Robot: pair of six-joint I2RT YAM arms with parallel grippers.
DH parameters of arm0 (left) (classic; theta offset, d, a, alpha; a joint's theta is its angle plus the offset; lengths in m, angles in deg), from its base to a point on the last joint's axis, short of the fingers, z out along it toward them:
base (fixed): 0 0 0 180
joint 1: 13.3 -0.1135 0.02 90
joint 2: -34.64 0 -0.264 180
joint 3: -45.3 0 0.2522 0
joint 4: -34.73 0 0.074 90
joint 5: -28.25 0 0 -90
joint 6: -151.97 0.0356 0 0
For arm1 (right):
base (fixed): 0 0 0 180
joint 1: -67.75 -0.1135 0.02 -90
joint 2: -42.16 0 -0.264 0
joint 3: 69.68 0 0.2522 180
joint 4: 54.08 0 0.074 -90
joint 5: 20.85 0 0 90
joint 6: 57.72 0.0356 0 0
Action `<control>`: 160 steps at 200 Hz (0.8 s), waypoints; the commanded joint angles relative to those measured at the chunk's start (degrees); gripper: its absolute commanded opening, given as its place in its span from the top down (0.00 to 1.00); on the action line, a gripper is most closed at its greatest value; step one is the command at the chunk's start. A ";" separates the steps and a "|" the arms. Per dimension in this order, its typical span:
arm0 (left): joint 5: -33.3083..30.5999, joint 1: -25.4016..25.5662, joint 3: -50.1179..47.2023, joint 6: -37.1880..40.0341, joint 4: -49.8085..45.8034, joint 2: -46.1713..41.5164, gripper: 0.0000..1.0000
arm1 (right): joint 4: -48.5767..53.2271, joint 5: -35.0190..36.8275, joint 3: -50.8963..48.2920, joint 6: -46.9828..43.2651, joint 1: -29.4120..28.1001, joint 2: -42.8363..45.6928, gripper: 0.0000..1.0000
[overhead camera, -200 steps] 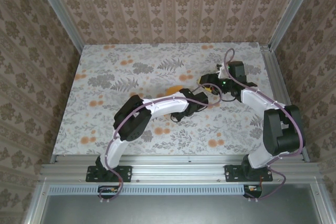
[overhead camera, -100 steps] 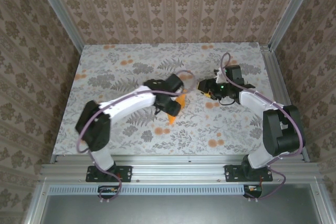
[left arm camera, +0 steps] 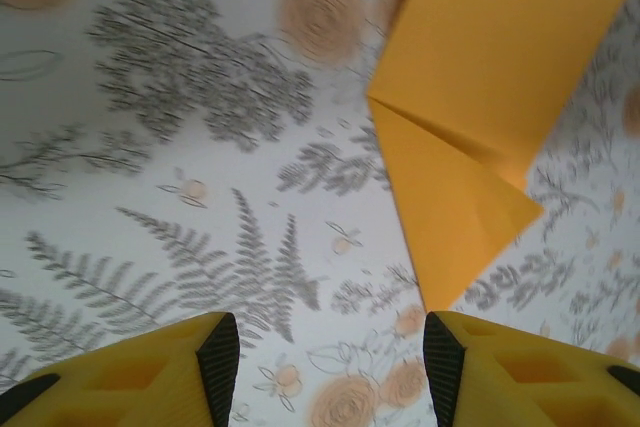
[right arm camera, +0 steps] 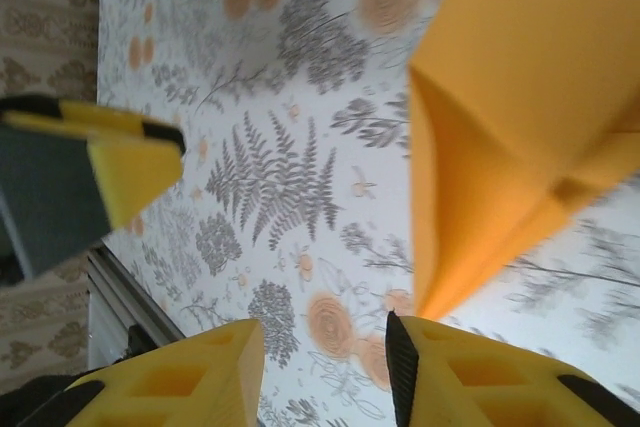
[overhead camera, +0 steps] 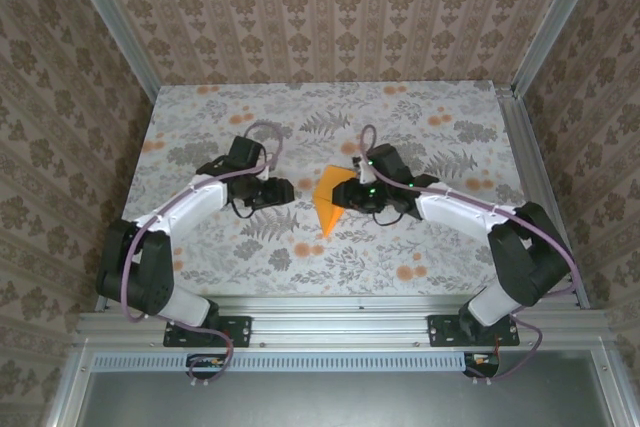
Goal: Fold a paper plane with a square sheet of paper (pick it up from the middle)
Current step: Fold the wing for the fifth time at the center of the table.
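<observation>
Left gripper (left arm camera: 330, 347) and right gripper (right arm camera: 325, 347): jaws apart, both empty. The square sheet of paper (left arm camera: 480, 77), creased to a point, lies flat on the floral table (left arm camera: 150, 197) between them, nearer the right. Next fold, presumably: pin the near tip first, then grip the far flap squarely

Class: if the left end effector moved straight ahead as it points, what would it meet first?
Probably the bare floral table top, with the folded bright-orange paper sheet slightly to one side; depth is uncertain.
</observation>
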 commanded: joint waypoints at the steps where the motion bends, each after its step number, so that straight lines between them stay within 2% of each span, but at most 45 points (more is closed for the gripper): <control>1: 3.96 -1.68 -1.06 -2.82 5.16 -1.20 0.45 | -0.01 4.36 3.87 0.90 -2.65 -4.39 0.63; 36: 4.33 -2.08 -1.47 -2.81 6.30 -0.35 0.45 | 1.61 6.39 8.29 -1.11 -4.49 -11.10 0.67; 71: 5.60 -2.13 -1.85 -3.01 7.62 1.49 0.45 | 5.60 10.47 10.87 -4.72 -4.41 -14.12 0.70; 160: 7.21 -0.54 -0.03 -3.56 8.44 4.62 0.45 | 2.16 10.48 4.53 -5.16 -1.71 -15.96 0.78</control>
